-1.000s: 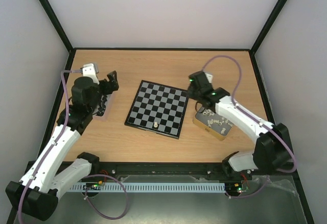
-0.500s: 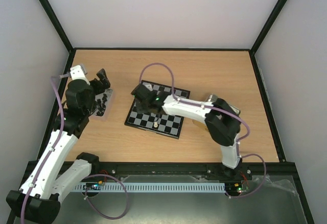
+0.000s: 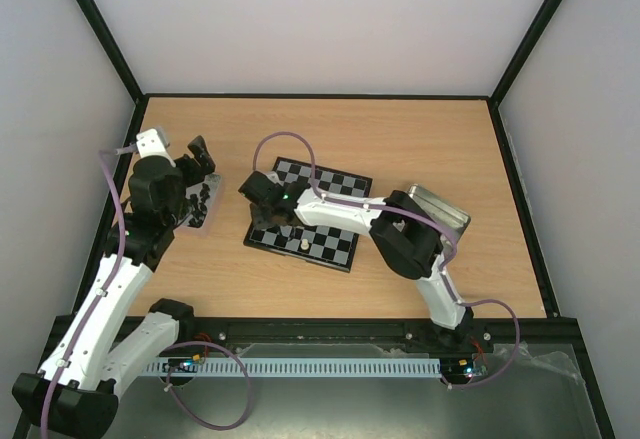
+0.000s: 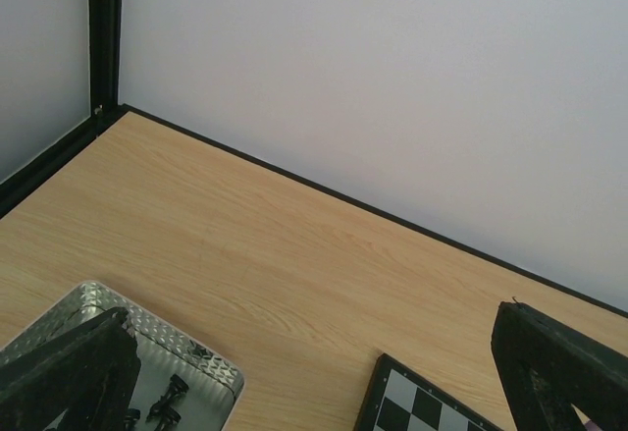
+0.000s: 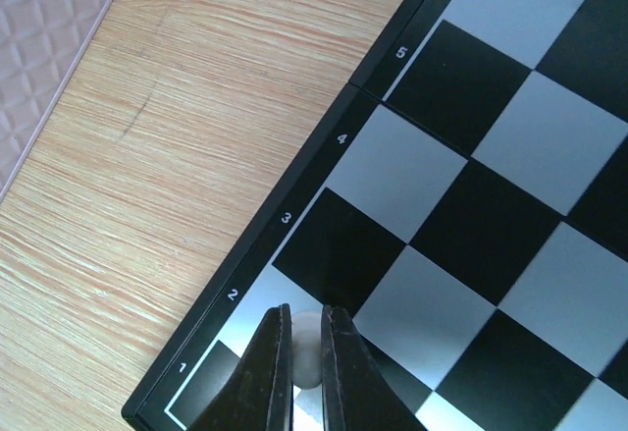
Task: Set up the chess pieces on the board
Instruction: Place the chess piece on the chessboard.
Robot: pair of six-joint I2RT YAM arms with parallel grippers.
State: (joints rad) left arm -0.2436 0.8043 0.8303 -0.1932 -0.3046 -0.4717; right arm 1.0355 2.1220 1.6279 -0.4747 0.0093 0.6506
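Observation:
The board (image 3: 318, 221) lies mid-table, with one cream-white piece (image 3: 303, 245) standing near its front edge. My right gripper (image 3: 262, 204) reaches across to the board's left edge. In the right wrist view it (image 5: 306, 338) is shut on a cream-white chess piece (image 5: 308, 352), low over the squares by the rim's 2 mark on the board (image 5: 471, 156). My left gripper (image 3: 200, 159) hovers over the left tin (image 3: 207, 221), which holds black pieces (image 3: 199, 202). Its fingers (image 4: 69, 372) stand wide apart and empty.
A second silvery tin (image 3: 445, 211) sits right of the board, partly behind the right arm. The left tin's rim (image 4: 186, 367) and the board's corner (image 4: 412, 406) show in the left wrist view. Black frame rails and white walls bound the table.
My right arm has swung from the right tin across the board to its left edge, carrying a cream piece. The left gripper has shifted slightly left over its tin.

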